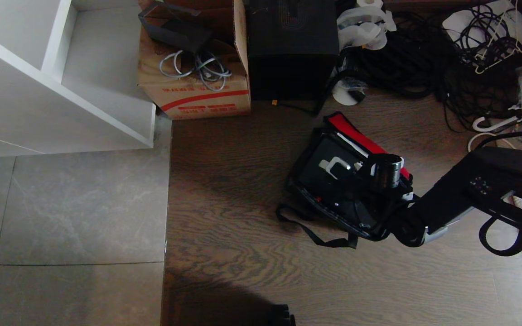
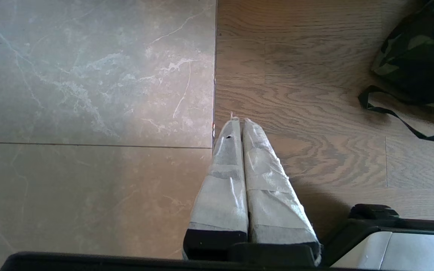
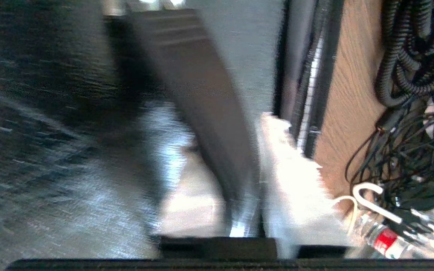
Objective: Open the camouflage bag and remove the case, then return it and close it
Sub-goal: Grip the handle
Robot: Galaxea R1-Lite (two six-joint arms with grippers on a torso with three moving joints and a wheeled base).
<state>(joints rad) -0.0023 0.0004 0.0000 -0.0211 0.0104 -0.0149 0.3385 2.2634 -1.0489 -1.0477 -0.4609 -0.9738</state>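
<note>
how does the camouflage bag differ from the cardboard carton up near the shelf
The camouflage bag is soft fabric with red lining showing; the cardboard carton is stiff brown card with red print. The bag lies flat on the wood floor, its strap trailing; the carton stands upright. The bag holds a flat black case, the carton holds grey cables. The right gripper works at the bag; nothing touches the carton. Both stand open.

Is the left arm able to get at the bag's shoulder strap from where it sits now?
Probably yes: the left gripper hangs shut over bare wood floor, and nothing lies between it and the shoulder strap beside the camouflage bag.
</note>
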